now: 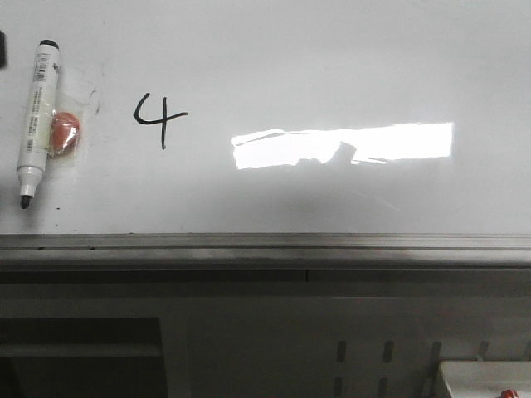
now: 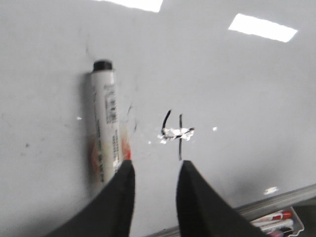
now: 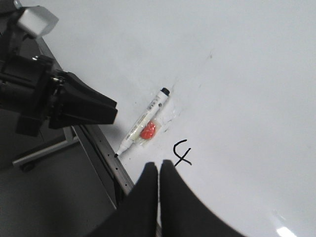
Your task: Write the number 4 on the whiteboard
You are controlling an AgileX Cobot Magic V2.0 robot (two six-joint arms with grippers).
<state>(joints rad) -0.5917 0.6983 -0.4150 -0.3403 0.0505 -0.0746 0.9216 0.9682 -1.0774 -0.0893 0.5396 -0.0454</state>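
The number 4 [image 1: 159, 118] is drawn in black ink on the whiteboard [image 1: 332, 66], left of centre. It also shows in the left wrist view [image 2: 176, 134] and the right wrist view [image 3: 182, 153]. A white marker [image 1: 36, 116] with a black cap end and tip sits on the board to the left of the 4, over an orange-red disc [image 1: 64, 133]. My left gripper [image 2: 154, 170] is open and empty, just off the board to the left of the marker [image 2: 106, 126]. My right gripper [image 3: 159, 170] is shut and empty, well back from the 4. Only a dark tip of the left gripper shows in the front view, at the upper left edge.
A bright rectangular light reflection [image 1: 344, 145] lies on the board right of the 4. The grey metal bottom rail [image 1: 265, 242] runs below. The left arm [image 3: 54, 101] shows in the right wrist view beside the board's edge. A tray with markers [image 2: 276, 219] sits below the rail.
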